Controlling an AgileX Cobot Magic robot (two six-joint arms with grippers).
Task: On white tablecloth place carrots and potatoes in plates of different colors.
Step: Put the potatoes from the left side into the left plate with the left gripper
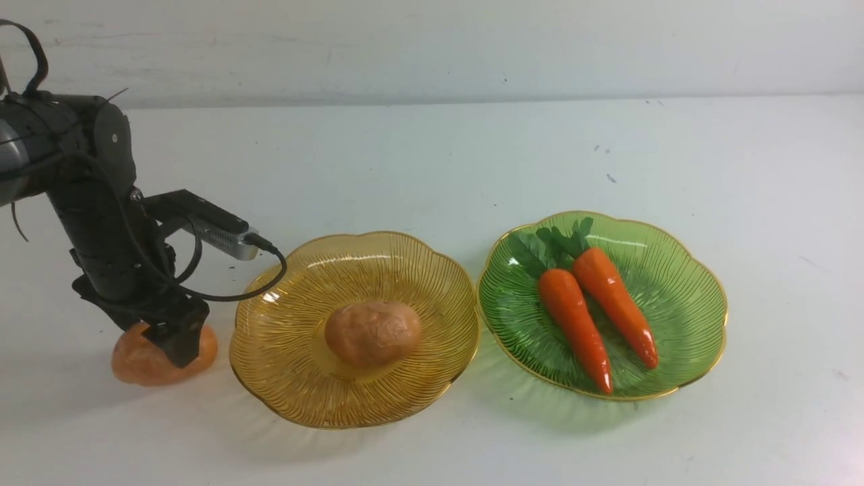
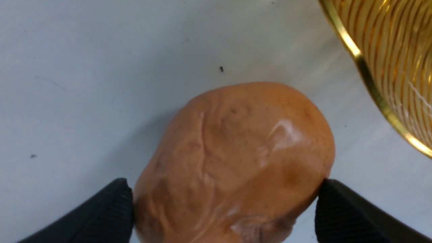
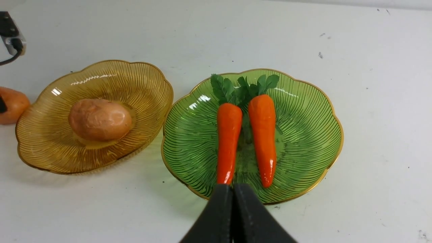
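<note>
Currently: left gripper (image 2: 225,197) open over loose potato (image 2: 236,152); right gripper (image 3: 233,189) closed. Risk: end-grip may slip, potato knocking amber plate (image 1: 418,270).

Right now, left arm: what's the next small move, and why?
Probably close on the loose potato. The left gripper has both fingers open over it, and it sits on the white tablecloth beside the amber plate, which holds only the other potato.

Pale wall (image 1: 432,47) at the back, faint scuffs, small dark marks
</note>
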